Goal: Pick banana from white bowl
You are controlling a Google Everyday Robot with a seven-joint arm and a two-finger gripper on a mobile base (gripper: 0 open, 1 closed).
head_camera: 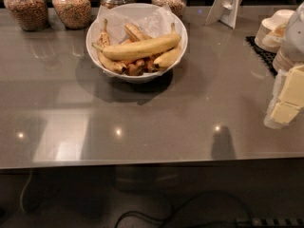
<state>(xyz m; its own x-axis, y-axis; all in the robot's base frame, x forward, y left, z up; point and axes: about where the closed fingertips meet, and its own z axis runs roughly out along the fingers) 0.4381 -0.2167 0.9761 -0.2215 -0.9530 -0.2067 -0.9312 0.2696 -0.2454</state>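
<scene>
Hanging partly cut off at the right edge, the gripper (286,109) is well apart from the bowl (137,76), touching nothing seen; whether it is spread or closed I cannot tell. The banana (141,48) lies atop the pile in the bowl, far centre, hiding parts of browner bananas (110,63).

My arm (296,32), a rounded limb in a white shell, enters at the far right edge of the scene and drops toward the near side. At its end hangs my gripper (286,106), a parallel-jaw claw of translucent white and pale yellow blocks, leaning slightly left. It hovers well above the table on the right, partly cut off by the edge, with its tip pointing down and nearward.
</scene>
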